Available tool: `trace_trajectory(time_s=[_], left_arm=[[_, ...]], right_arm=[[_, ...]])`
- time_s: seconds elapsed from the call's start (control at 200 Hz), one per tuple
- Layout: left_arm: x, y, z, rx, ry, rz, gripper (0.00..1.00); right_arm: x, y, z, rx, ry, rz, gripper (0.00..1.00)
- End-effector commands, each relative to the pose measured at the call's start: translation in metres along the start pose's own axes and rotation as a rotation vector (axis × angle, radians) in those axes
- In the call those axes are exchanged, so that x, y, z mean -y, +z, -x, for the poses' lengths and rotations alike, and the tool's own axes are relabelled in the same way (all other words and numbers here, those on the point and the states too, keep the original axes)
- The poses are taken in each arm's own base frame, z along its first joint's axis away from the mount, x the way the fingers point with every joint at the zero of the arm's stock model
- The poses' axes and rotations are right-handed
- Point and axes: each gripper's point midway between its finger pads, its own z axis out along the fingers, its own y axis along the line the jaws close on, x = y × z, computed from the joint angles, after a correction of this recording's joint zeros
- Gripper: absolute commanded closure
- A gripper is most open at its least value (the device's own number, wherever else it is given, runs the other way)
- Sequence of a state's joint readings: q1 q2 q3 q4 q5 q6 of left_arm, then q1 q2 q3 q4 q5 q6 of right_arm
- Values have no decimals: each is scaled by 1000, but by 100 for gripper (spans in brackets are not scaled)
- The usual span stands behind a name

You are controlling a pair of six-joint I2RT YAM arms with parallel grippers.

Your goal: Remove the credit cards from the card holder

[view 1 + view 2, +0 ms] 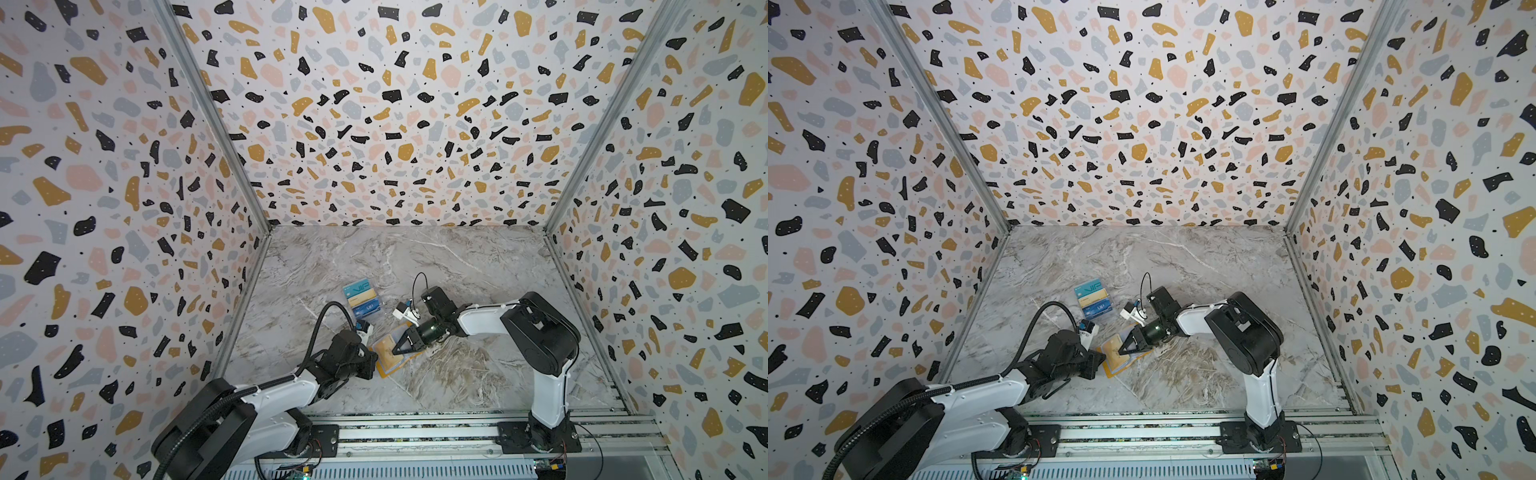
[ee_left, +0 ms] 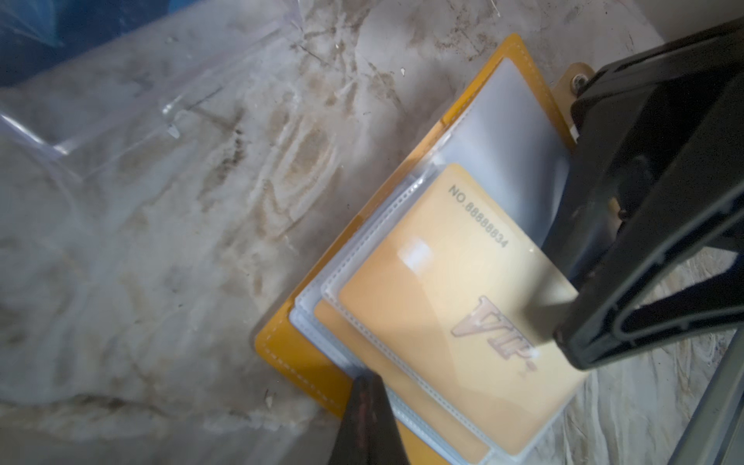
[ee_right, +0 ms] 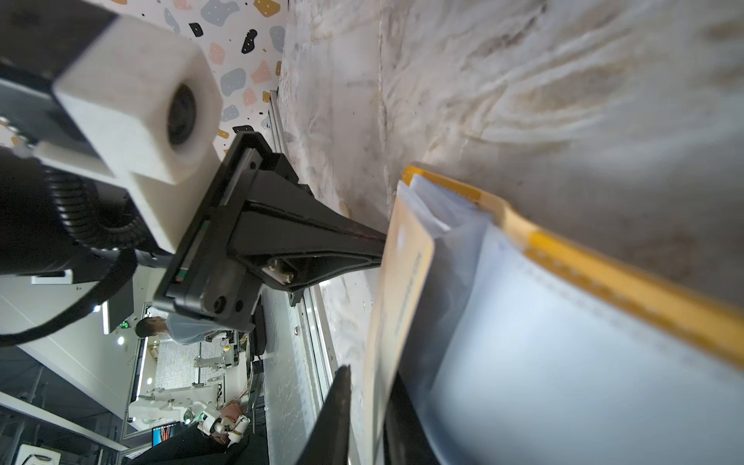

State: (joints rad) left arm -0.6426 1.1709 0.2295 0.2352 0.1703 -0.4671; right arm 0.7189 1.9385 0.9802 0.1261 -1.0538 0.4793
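The gold VIP card (image 2: 455, 306) sits in a clear sleeve (image 2: 402, 358) of the open yellow card holder (image 2: 298, 354), flat on the table (image 1: 457, 270). My right gripper (image 3: 370, 386) pinches that card's edge. My left gripper (image 2: 364, 386), fully closed (nothing between its jaws), presses the holder's border. Teal, gold and blue cards (image 1: 360, 297) lie overlapping farther back.

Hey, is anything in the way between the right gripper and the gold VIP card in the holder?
Nothing visible. The right gripper has its jaws on either side of the gold card, pinching its edge. The shut left gripper touches the card holder at another edge, clear of that grip.
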Motion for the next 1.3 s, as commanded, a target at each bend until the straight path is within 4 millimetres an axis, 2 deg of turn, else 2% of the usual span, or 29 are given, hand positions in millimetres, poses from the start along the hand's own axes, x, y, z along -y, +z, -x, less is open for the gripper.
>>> trace_trajectory(time_s=[0.0, 0.41, 0.646, 0.746, 0.796, 0.906, 0.986, 1.086, 1.296], left_arm=[[-11, 2, -23, -88, -12, 47, 100], [-9, 4, -24, -102, -7, 36, 100], [-10, 3, -24, -97, -10, 40, 100], [-11, 4, -25, -103, -11, 43, 100], [-11, 4, -25, -101, -13, 45, 100], [-12, 4, -24, -97, -14, 48, 100], [-12, 4, -24, -100, -13, 50, 100], [-12, 6, -26, -114, -11, 48, 100], [-11, 8, -27, -125, -6, 46, 100]], right_arm=[[-21, -10, 8, 26, -56, 43, 83], [-17, -24, 8, 59, -43, 29, 84], [-25, -31, 7, 85, -56, 76, 84], [-23, -32, 7, 87, -53, 78, 84], [-17, -32, 7, 85, -38, 48, 84], [7, -31, 8, 72, 4, -84, 65], [7, -32, 13, 62, 6, -104, 59], [5, -32, 20, 52, 10, -120, 57], [26, -29, 26, 25, 62, -208, 56]])
